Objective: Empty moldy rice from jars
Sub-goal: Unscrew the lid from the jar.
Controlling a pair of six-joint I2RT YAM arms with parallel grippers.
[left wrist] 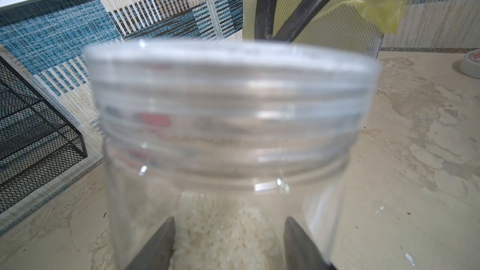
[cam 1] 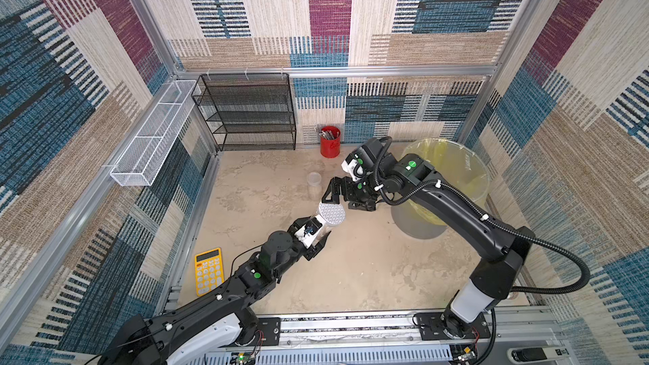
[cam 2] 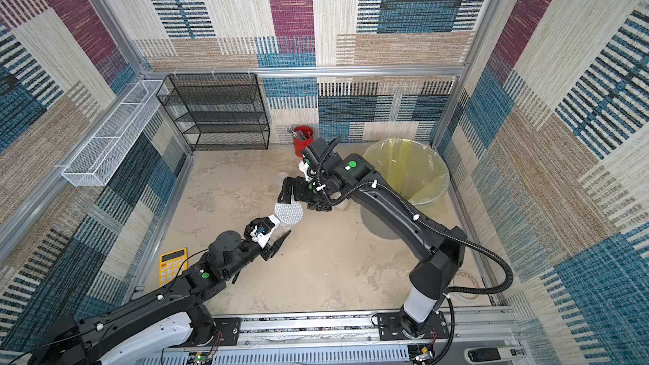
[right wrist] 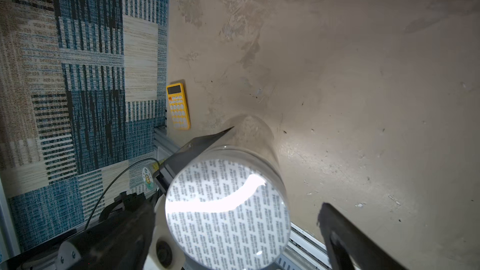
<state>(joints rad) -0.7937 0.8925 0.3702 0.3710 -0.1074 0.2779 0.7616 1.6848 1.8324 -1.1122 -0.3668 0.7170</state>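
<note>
Left pincer (left wrist: 229, 220) clamps jar (left wrist: 228, 115) | rice (left wrist: 220, 237) blurred | fingers (left wrist: 158, 245) cropped

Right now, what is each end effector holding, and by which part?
The left end effector grips the clear cylindrical jar by its side wall, below the threaded neck. The right end effector, open, holds nothing.

Held above the table (cam 1: 368, 268), the jar (cam 1: 332, 215) is central, bin (cam 1: 456, 163) to its right, cup (cam 1: 330, 143) behind, calculator (cam 1: 208, 271) front-left.
</note>
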